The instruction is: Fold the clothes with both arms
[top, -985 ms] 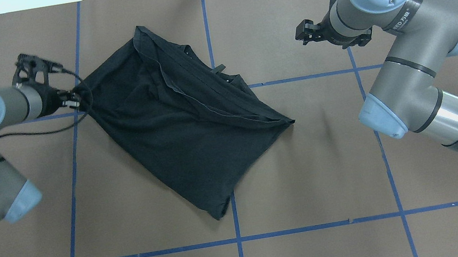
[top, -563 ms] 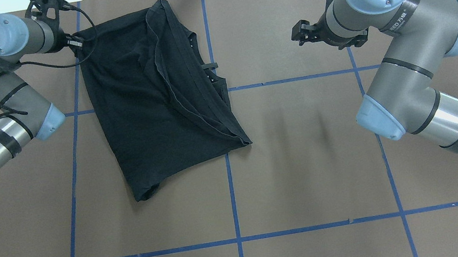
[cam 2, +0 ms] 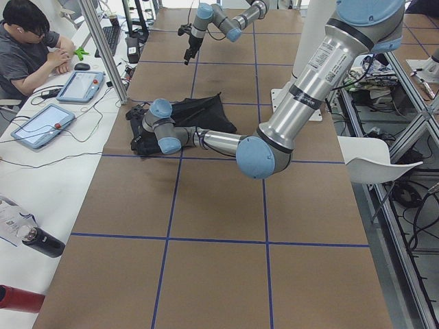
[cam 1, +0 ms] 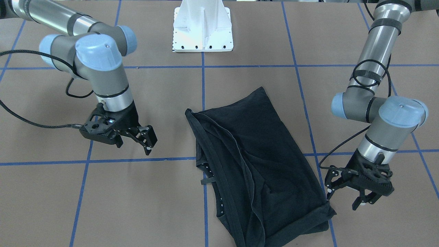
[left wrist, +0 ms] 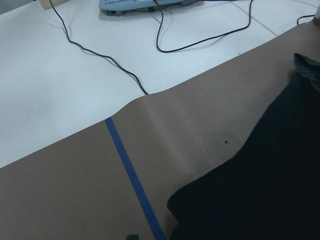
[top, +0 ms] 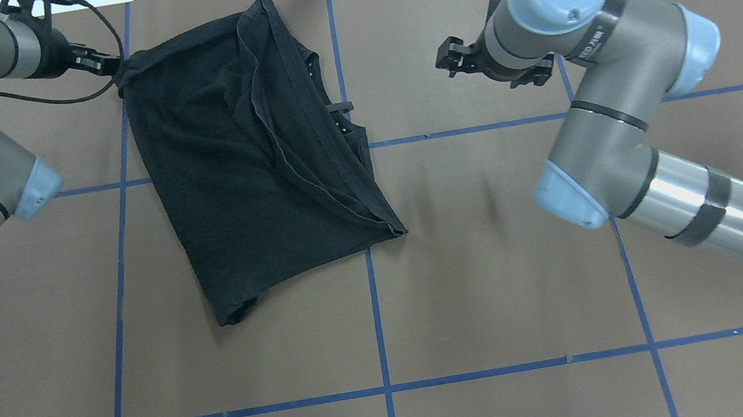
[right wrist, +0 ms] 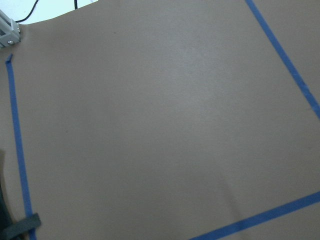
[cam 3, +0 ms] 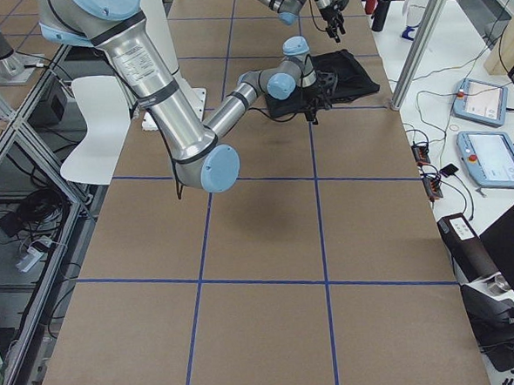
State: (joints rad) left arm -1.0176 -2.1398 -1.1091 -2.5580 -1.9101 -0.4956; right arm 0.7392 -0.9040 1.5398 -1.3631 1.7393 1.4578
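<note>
The T-shirt [top: 235,148] lies lengthwise, running away from the robot. The left gripper [cam 1: 344,199], fingers apart, sits just beside its far corner. The right gripper [cam 1: 146,140], also spread, hangs well apart.

T-shirt [top: 244,154] lies on table [top: 504,292] between 2 grippers: left gripper [top: 110,65] just beside its far-left corner, right gripper [top: 449,62] well apart.

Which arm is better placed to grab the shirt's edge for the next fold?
Left. The left gripper sits right beside the corner of the shirt, while the right gripper hangs well away from it.
</note>
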